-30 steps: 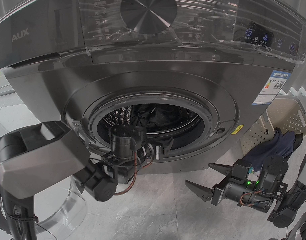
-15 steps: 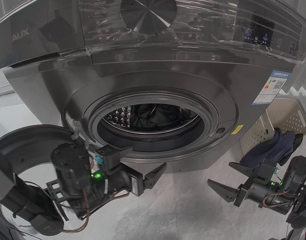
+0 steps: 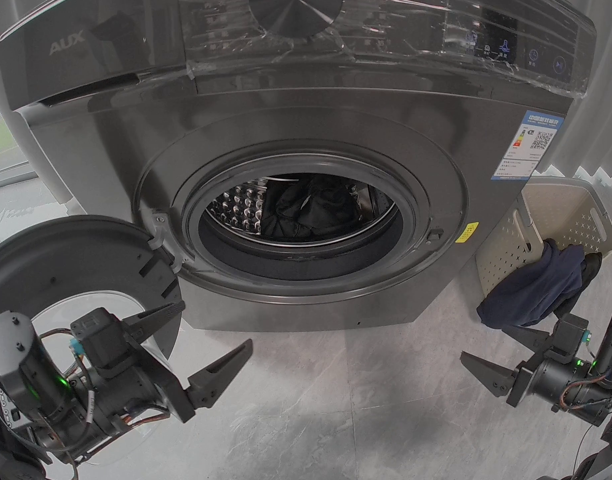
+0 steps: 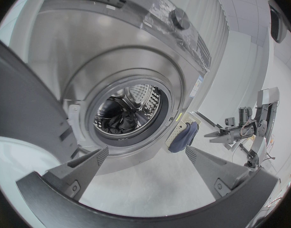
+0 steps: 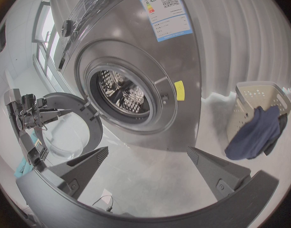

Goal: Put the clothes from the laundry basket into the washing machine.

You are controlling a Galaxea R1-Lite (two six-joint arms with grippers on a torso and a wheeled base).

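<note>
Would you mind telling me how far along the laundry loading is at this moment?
Done: the door is open and dark clothes lie in the drum. In hand: nothing; the left gripper, by the door, and the right gripper, near the laundry basket, are both open and empty. Left: a navy garment draped over the basket's front rim has to go in.

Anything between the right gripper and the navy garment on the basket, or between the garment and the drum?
Nothing visible. The open right gripper is close to the navy garment draped over the basket, only floor between. The door is swung open to the left, off the drum mouth; dark clothes lie deep inside.
</note>
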